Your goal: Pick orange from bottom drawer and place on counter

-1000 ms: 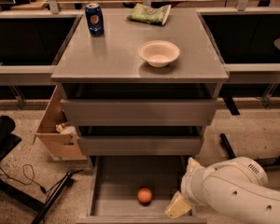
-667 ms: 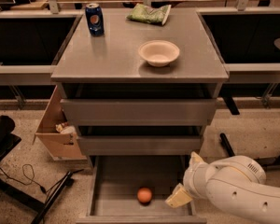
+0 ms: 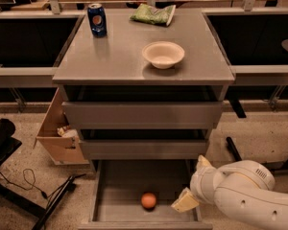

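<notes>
The orange [image 3: 149, 200] lies on the floor of the bottom drawer [image 3: 120, 186], which is pulled out, near its front edge. My gripper [image 3: 193, 182] is at the drawer's right side, just right of the orange and apart from it. Its jaws stand open and empty, with one cream fingertip [image 3: 184, 201] low over the drawer's front right corner. The white arm [image 3: 245, 195] comes in from the lower right. The grey counter [image 3: 115, 56] tops the cabinet.
On the counter stand a blue soda can [image 3: 97, 19], a green chip bag [image 3: 153, 14] and a white bowl [image 3: 163, 54]. The two upper drawers [image 3: 139, 115] are slightly open. A cardboard box [image 3: 57, 133] and cables [image 3: 24, 181] lie on the floor at left.
My gripper has shifted a little to the right beside the orange. The orange has not moved.
</notes>
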Controlling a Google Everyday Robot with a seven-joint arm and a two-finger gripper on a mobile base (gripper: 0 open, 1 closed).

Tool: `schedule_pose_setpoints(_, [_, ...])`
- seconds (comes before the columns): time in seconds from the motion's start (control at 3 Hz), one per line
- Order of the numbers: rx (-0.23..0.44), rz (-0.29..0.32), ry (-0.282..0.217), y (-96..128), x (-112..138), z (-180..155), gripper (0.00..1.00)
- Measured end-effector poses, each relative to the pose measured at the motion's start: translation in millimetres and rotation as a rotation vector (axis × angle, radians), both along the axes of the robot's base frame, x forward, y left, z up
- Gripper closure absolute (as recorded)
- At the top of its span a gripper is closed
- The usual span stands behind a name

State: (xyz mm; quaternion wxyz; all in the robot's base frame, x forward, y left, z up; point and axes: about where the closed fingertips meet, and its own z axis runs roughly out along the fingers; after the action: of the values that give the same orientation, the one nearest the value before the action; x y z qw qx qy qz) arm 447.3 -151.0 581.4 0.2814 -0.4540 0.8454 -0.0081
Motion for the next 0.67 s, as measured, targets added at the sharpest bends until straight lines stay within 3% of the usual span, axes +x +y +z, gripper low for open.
schedule_pose_setpoints(0.33, [0.066, 0.029, -0.018, 2, 21, -38, 0.00])
schedule_pose_setpoints(0.67, [0.116, 0.079, -0.106, -6, 68, -75, 0.00])
